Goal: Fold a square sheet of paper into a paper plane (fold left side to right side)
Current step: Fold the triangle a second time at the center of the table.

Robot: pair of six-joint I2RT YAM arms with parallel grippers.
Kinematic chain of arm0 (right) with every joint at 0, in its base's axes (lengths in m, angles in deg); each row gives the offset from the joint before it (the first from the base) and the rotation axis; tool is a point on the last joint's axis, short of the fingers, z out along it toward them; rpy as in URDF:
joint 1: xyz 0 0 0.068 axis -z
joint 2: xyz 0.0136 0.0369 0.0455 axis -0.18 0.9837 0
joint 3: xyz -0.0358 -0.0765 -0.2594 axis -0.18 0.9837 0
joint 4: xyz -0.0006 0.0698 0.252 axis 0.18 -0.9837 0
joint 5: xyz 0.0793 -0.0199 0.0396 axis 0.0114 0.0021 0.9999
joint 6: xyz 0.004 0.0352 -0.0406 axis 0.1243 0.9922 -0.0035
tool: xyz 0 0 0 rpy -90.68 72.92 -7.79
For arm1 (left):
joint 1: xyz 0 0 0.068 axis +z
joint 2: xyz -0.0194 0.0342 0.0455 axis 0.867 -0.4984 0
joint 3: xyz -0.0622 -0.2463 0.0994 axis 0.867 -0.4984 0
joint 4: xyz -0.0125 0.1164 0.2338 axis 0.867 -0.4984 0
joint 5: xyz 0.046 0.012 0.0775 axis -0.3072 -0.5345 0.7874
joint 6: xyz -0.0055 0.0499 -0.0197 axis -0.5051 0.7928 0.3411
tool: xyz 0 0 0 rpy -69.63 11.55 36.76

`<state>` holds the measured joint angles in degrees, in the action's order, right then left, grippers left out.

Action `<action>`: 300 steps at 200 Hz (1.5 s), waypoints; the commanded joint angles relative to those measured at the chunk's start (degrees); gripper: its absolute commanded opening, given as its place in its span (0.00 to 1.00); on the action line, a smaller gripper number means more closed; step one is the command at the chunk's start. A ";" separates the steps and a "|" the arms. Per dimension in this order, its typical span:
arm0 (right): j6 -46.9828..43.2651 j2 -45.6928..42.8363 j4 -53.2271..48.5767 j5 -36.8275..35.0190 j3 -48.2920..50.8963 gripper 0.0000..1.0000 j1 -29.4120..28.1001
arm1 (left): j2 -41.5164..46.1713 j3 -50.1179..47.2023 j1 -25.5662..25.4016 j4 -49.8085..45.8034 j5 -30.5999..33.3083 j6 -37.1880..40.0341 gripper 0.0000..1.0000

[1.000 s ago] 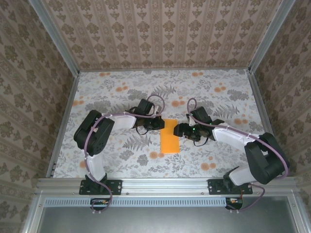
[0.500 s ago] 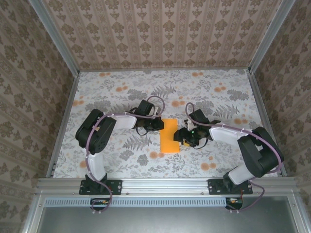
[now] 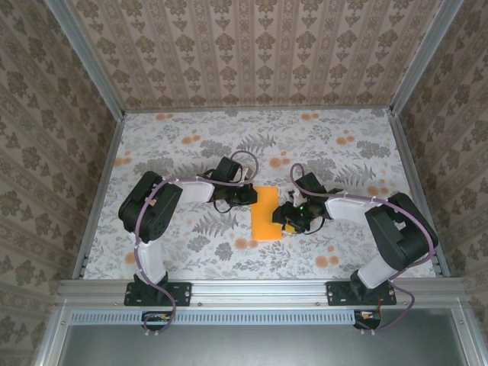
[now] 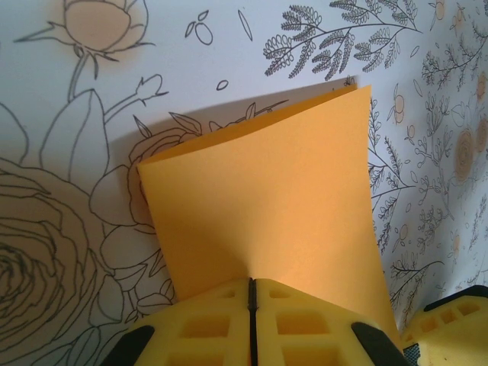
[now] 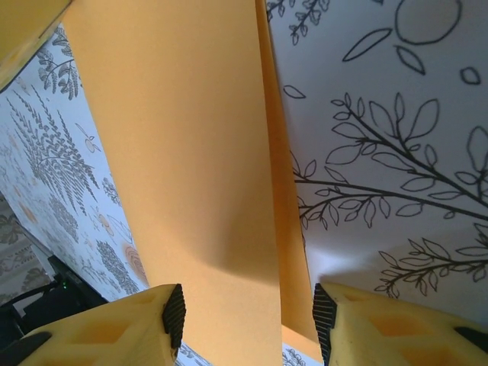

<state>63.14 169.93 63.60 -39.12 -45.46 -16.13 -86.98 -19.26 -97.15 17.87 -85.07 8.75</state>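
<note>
The square sheet of paper (image 3: pixel 267 214) is bright orange and lies folded in half as a narrow upright rectangle on the floral cloth; it has no pointed paper plane shape. My left gripper (image 3: pixel 251 195) is at its upper left corner, shut on the paper (image 4: pixel 267 198), which comes out of the closed seam of the left gripper (image 4: pixel 251 284). My right gripper (image 3: pixel 284 218) is at the sheet's lower right edge. In the right wrist view the right gripper (image 5: pixel 248 314) stands open, with the two layers of paper (image 5: pixel 183 152) running between its fingers (image 5: pixel 174 311).
The floral cloth (image 3: pixel 183 152) covers the table. Patterned walls and metal rails (image 3: pixel 99 191) close it in on three sides. Both arms reach in toward the middle from the near edge.
My right gripper has moved left onto the paper's lower right edge, and its jaws have narrowed. The left gripper and the paper have stayed in place.
</note>
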 commanded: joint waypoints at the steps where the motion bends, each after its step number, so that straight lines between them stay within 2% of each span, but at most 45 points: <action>1: 1.23 1.38 3.51 1.64 -0.63 0.47 -0.92 | -0.67 -1.16 0.12 -0.97 0.83 -0.35 0.09; 41: 2.13 0.27 4.89 1.09 -0.66 0.41 -0.92 | 0.03 -1.35 0.12 0.67 0.02 -0.33 0.11; 62: 4.27 -0.02 7.67 1.69 -0.07 0.39 -0.76 | 2.92 -1.62 0.30 0.81 0.60 1.72 0.19; 86: 5.75 -0.10 9.23 1.88 -0.39 0.37 -0.41 | 9.87 -2.86 0.80 0.55 2.49 5.69 0.37; 115: 6.93 1.18 9.51 2.22 -1.97 0.36 0.39 | 19.94 -5.96 0.28 -1.53 4.31 11.45 0.47; 142: 7.39 2.99 8.57 2.43 -4.06 0.35 1.22 | 28.85 -10.62 -3.94 -4.23 6.80 16.31 0.55; 191: 6.95 5.84 6.22 3.02 -8.49 0.32 2.31 | 38.11 -14.92 -18.48 -10.43 19.11 21.05 0.69; 216: 6.73 7.09 5.95 2.85 -9.63 0.31 2.41 | 36.65 -14.52 -24.96 -12.03 24.54 21.61 0.71; 246: 6.64 8.43 6.18 2.41 -10.40 0.31 2.66 | 29.45 -9.89 -31.25 -16.11 31.18 23.43 0.72; 269: 7.07 9.12 6.77 2.23 -10.94 0.31 2.90 | 22.27 -5.16 -34.59 -19.20 35.17 25.21 0.75; 300: 7.30 9.65 6.55 1.88 -11.64 0.30 2.92 | 15.72 -0.95 -36.06 -20.08 38.94 27.42 0.81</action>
<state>69.39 178.59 71.16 -37.33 -55.05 -13.44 -68.16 -23.72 -132.29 1.15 -52.11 32.53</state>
